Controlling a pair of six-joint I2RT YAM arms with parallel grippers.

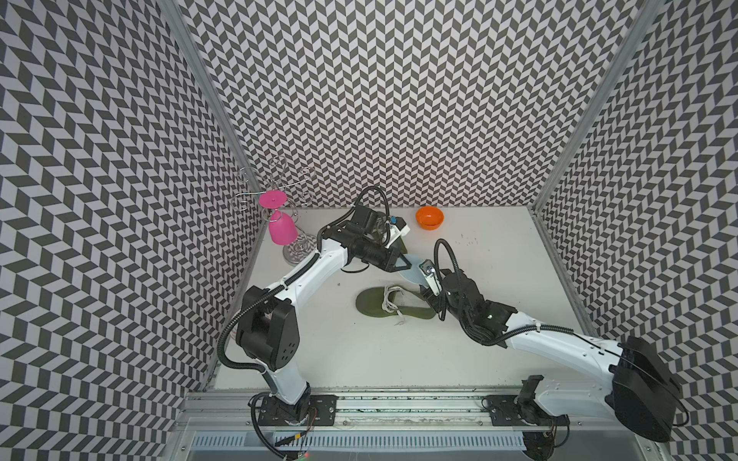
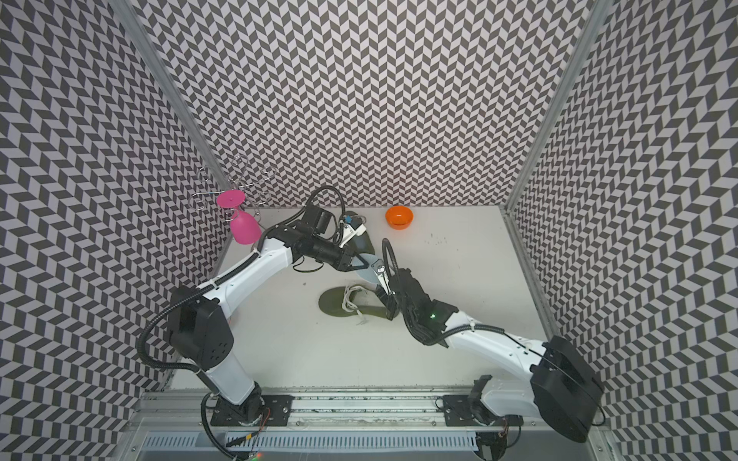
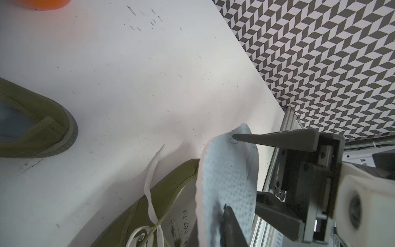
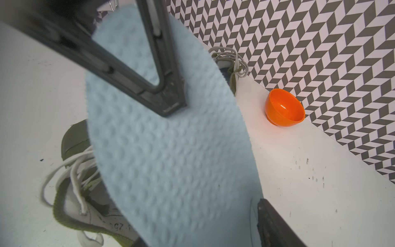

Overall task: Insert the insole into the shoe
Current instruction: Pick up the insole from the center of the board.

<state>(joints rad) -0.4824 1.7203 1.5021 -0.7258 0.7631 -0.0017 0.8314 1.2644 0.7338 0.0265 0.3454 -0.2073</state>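
1. Closest in: olive shoe (image 1: pixel 375 308) down on the white table (image 1: pixel 505 372), toe toward the left arm's side, heel toward the right arm. White laces (image 1: pixel 387 297) loose across the middle, printed lining showing in the opening in the wrist views.
2. Just past the heel, right claw (image 3: pixel 244 166): jaws partway apart, one finger on each side of the insole's end. Doesn't look clamped. One fingertip (image 3: pixel 237 136) right at the edge, real contact too close to call.
3. Up off the table, light blue insole (image 4: pixel 171 160): tilted, hanging over the heel end of the shoe, not in it yet. Dimpled face toward the right wrist camera.
4. Reaching in from the far side, left claw (image 4: pixel 172 108): pinched tight on the insole partway along, one dark finger flat on the dimpled face, its partner hidden behind.
5. Further back: second olive shoe (image 3: pixel 49 130) below the left arm, something blue inside it. Orange bowl (image 1: pixel 429 217) by the back wall, well apart from both claws.
6. Way back in the left corner: pink glass (image 1: pixel 281 229) hanging upside down off a wire rack (image 1: pixel 275 187).
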